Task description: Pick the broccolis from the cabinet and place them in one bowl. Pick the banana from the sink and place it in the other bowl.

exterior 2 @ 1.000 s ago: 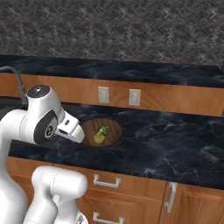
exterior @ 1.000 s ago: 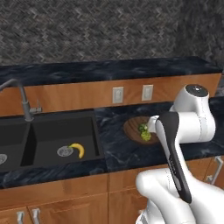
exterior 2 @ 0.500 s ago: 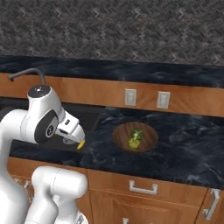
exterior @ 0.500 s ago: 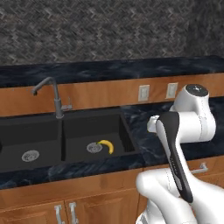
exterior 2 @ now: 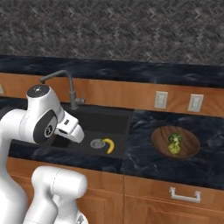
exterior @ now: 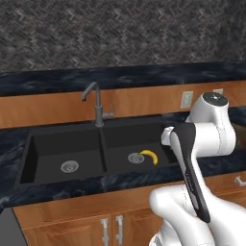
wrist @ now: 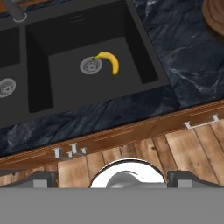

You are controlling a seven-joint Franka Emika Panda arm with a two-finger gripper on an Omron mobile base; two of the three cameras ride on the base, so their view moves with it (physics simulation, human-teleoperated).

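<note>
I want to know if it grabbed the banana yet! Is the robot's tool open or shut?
Tool: open, since its fingertips are far apart. It holds nothing yellow: the banana lies in the sink, beside a drain.

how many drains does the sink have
2. One silver drain sits in the floor of the sink's left basin; the other drain is in the right basin, right beside the banana.

The yellow banana (wrist: 110, 62) lies flat in the right basin of the black sink (exterior: 43, 144), just beside its silver drain. Two green broccolis (exterior 2: 174, 143) sit in the brown wooden bowl (exterior 2: 161, 141) on the desk, right of the sink.
</note>
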